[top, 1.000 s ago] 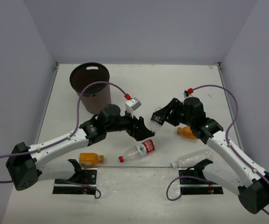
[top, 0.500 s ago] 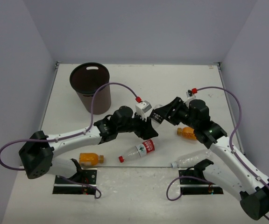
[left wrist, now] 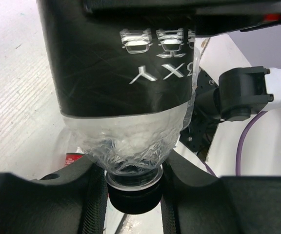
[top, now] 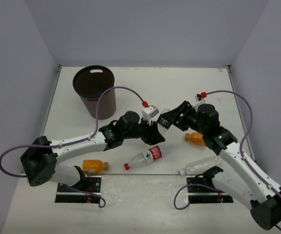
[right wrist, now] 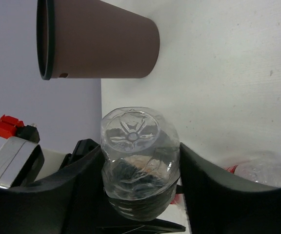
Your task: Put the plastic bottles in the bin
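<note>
A black-labelled plastic bottle (top: 164, 122) hangs in the air between my two grippers at mid-table. My left gripper (top: 158, 128) is shut on its neck just above the black cap (left wrist: 133, 197), and the label (left wrist: 126, 73) fills the left wrist view. My right gripper (top: 168, 118) has its fingers against both sides of the clear base (right wrist: 133, 134), with no gap showing. The bin (top: 95, 90), a brown bucket with a black rim, stands at the far left and shows in the right wrist view (right wrist: 101, 41). A red-labelled bottle (top: 145, 157) lies below the grippers.
An orange-filled bottle (top: 94, 165) lies near the left arm's base. Another orange bottle (top: 195, 139) lies beside the right arm. A plain clear bottle (top: 199, 167) lies near the front right. Walls close the table at the back and both sides.
My left arm reached right to the bottle held by my right gripper, and its jaws closed on the neck. The right arm rose slightly.
</note>
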Available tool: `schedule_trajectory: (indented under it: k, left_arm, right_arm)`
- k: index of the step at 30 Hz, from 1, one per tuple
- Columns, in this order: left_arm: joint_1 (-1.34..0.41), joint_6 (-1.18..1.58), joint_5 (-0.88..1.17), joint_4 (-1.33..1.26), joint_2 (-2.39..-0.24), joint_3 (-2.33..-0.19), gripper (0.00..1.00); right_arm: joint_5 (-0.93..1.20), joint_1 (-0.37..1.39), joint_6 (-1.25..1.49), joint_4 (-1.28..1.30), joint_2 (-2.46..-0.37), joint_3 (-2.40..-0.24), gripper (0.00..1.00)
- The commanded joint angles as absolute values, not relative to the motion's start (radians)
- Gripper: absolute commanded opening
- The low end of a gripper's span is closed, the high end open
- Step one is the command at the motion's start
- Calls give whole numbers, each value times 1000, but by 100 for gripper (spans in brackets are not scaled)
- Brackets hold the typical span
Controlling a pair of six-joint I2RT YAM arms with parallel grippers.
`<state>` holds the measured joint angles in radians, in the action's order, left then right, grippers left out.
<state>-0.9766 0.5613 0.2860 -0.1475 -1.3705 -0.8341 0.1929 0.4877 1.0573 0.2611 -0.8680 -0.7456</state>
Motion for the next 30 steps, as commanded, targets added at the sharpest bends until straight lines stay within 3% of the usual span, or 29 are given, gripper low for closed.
schedule_trajectory:
  k: [1,3,13,20,24,30]
  left_arm:
    - [-986,540,246,-225,-1326,-870,0]
    - [-986,536,192,-212,-1296,-864,0]
    - [-985,535,-151,-13,-1133,-880,0]
    - [-949,575,-494,301,-1101,-1046,0]
    - [-837,592,-616,409,-1094,-1145,0]
    - [-577,616,-589,488,-1144,-1260,0]
  right_arm:
    - [161,497,1005,340,-870,-785,93]
    - [130,497,988,387,-867,-812,99]
    - [-190,489,955,564,-809,-892,99]
    - [-337,455,942,646,-746,-889,99]
    - [-316,433,958,668,-728,-835,99]
    - [-245,428,981,684,-726,-741,99]
